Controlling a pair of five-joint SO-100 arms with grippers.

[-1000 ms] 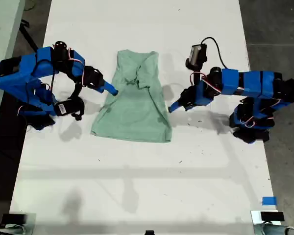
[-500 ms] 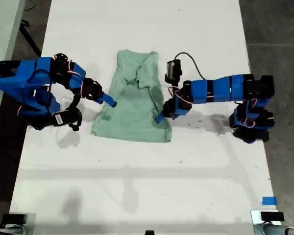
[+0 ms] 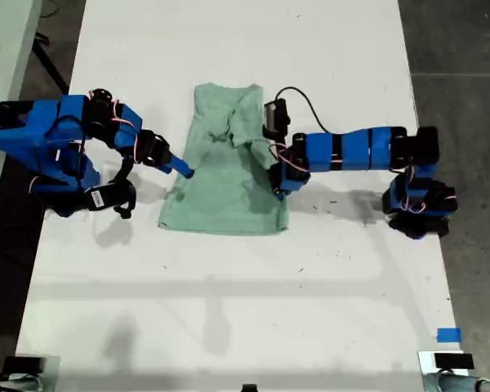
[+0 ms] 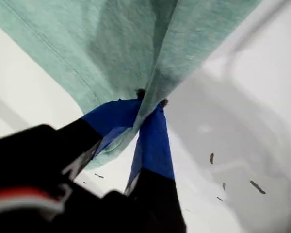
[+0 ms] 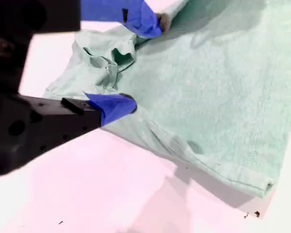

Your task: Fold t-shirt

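The pale mint-green t-shirt [image 3: 224, 175] lies flat on the white table [image 3: 229, 286], collar toward the exterior view's top, with a rumpled fold near its upper middle. My first gripper [image 3: 278, 191] comes in from the exterior view's right. It is shut on the shirt's side edge [image 4: 150, 63], and the cloth rises out of its blue fingertips [image 4: 153, 141]. My second gripper [image 3: 185, 171] reaches in from the exterior view's left and stands open [image 5: 136, 62] over the opposite edge. One of its fingertips [image 5: 117, 104] hovers over the t-shirt [image 5: 218, 92], the other above the cloth's border.
A strip of blue tape [image 3: 447, 335] lies near the table's lower corner on the exterior view's right. Dark floor [image 3: 461, 49] borders both long sides of the table. Both arm bases sit at the table's side edges.
My first arm stretched from beside the shirt onto its edge and shut on it. The shirt shifted slightly toward the exterior view's right. My second gripper moved a little lower along the opposite edge.
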